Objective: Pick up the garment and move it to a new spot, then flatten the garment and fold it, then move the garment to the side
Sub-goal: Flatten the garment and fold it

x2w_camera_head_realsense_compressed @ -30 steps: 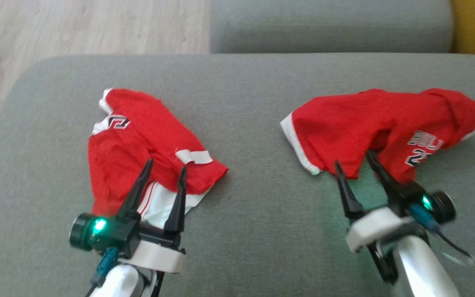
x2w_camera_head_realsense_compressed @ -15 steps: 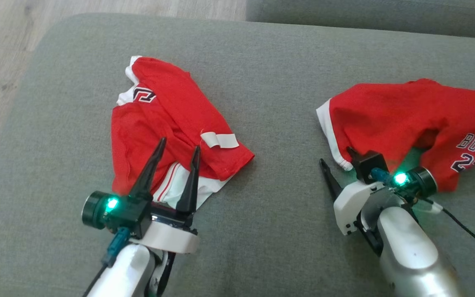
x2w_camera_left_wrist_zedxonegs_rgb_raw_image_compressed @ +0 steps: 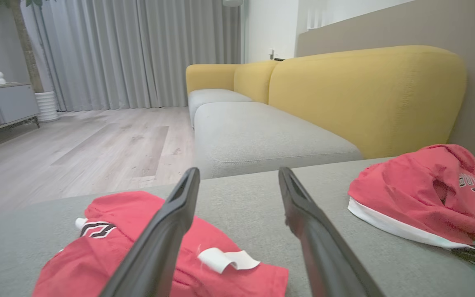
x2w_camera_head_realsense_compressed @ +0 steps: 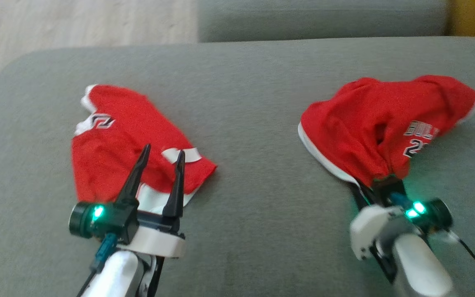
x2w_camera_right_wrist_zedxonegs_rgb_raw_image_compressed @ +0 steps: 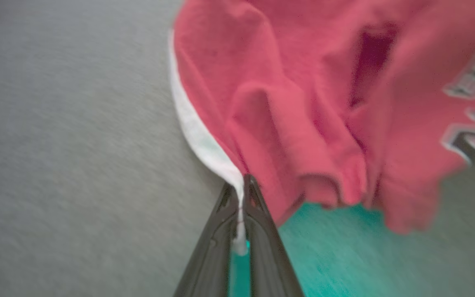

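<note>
A red jersey garment (x2w_camera_head_realsense_compressed: 361, 123) with a white hem and dark lettering lies bunched at the right of the grey cushion (x2w_camera_head_realsense_compressed: 254, 103). My right gripper (x2w_camera_head_realsense_compressed: 365, 187) sits at its near edge. In the right wrist view that gripper (x2w_camera_right_wrist_zedxonegs_rgb_raw_image_compressed: 243, 181) is shut on the garment's (x2w_camera_right_wrist_zedxonegs_rgb_raw_image_compressed: 295, 103) white hem strip. A second red garment (x2w_camera_head_realsense_compressed: 109, 152) with white trim lies crumpled at the left. My left gripper (x2w_camera_head_realsense_compressed: 163, 150) hovers over its near edge with its fingers spread and nothing between them. In the left wrist view the left gripper (x2w_camera_left_wrist_zedxonegs_rgb_raw_image_compressed: 238, 171) is open, above the left garment (x2w_camera_left_wrist_zedxonegs_rgb_raw_image_compressed: 109, 247), with the jersey (x2w_camera_left_wrist_zedxonegs_rgb_raw_image_compressed: 406, 194) to the right.
A second grey seat cushion (x2w_camera_head_realsense_compressed: 320, 16) lies beyond this one, with a yellow backrest (x2w_camera_left_wrist_zedxonegs_rgb_raw_image_compressed: 365, 90) to the right. Wooden floor (x2w_camera_head_realsense_compressed: 76, 20) lies past the cushion's left and far edges. Bare cushion separates the two garments.
My right gripper has gone from open to shut on the jersey's white hem, and the jersey has bunched up. The head camera has shifted. The left gripper stays open over the left garment.
</note>
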